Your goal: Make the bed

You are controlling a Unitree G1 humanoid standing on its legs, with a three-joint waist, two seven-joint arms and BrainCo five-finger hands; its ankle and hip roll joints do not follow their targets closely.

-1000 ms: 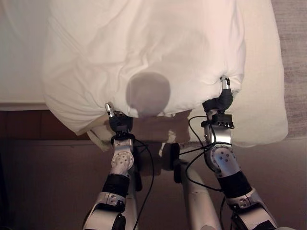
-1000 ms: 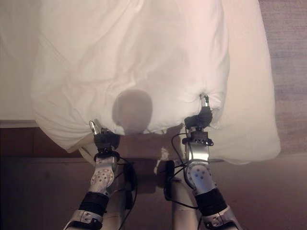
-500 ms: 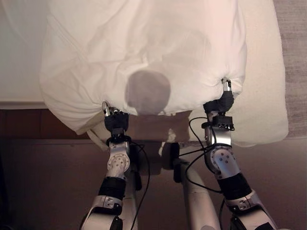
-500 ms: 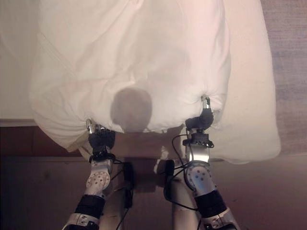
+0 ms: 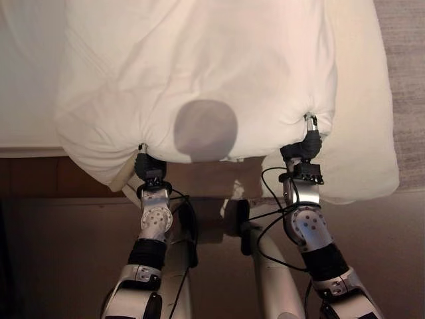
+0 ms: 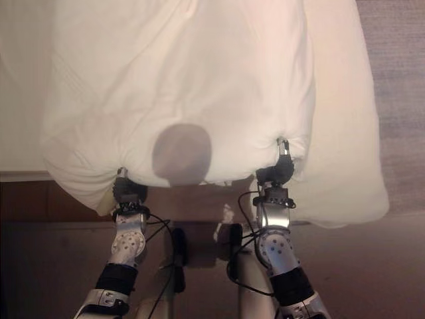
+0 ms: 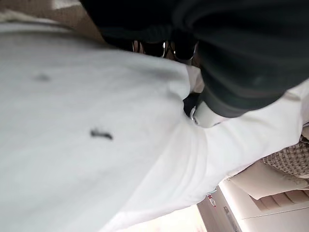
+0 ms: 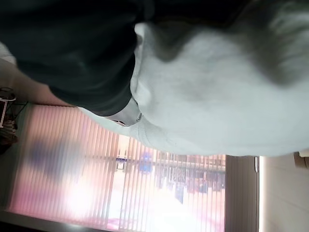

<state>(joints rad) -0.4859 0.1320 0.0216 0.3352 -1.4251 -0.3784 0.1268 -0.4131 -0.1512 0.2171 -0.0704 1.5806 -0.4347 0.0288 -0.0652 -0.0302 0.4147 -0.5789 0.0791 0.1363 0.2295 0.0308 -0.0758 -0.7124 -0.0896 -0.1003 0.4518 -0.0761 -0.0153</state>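
The left hand [image 5: 147,166] reached up to the near edge of the white duvet [image 5: 199,73] at its left lower corner, where the cloth bulged over the hand. One of its fingers [image 7: 164,48] showed down to its silver tip at the fabric in the left wrist view, but whether the fingers gripped the cloth could not be told. The duvet lay bunched across the bed [image 5: 26,80], its near edge hanging over the bed's side, with a round grey shadow at the middle of that edge. Beneath it a white sheet [image 5: 365,133] spread out to the right and drooped past the mattress edge. The right hand [image 5: 305,145] met the duvet's right lower corner, a fingertip poking up into a pucker of gathered cloth. In the right wrist view one finger showed down to its silver tip against the fabric, but the hand's hold could not be told either.
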